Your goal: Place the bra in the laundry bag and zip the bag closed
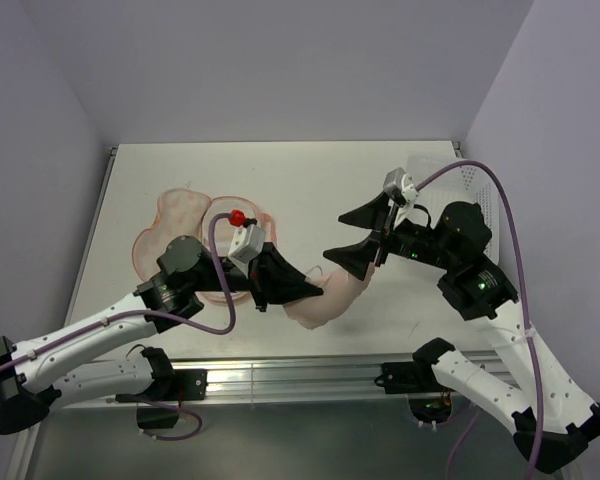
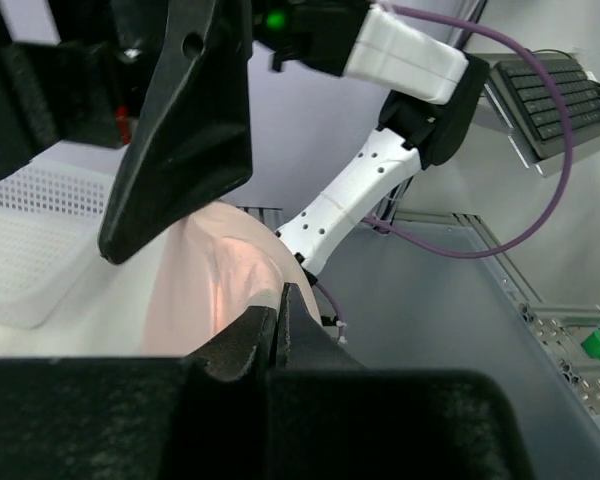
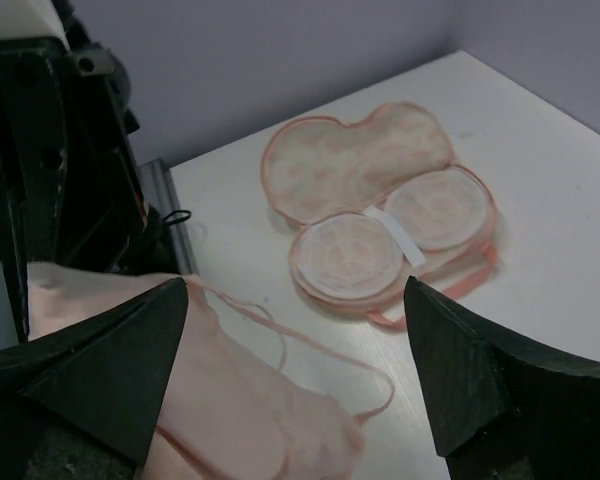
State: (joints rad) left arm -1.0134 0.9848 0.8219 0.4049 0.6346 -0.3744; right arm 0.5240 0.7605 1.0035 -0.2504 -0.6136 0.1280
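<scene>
The pale peach bra (image 1: 332, 297) hangs bunched from my left gripper above the table; it also shows in the left wrist view (image 2: 215, 275) and the right wrist view (image 3: 235, 415). My left gripper (image 1: 312, 290) is shut, its tips (image 2: 279, 292) pinching the bra's near edge. My right gripper (image 1: 336, 238) is open and empty just above the bra, its jaws wide apart (image 3: 295, 345). The laundry bag (image 1: 180, 210) lies unzipped and spread flat at the left, pale lining up, with two round pads inside (image 3: 380, 215). My left arm covers part of it.
A white perforated basket (image 1: 470, 185) stands at the far right against the wall and shows in the left wrist view (image 2: 30, 240). The table's front edge (image 1: 310, 345) and a metal rail run just in front of the bra. Walls close in on three sides.
</scene>
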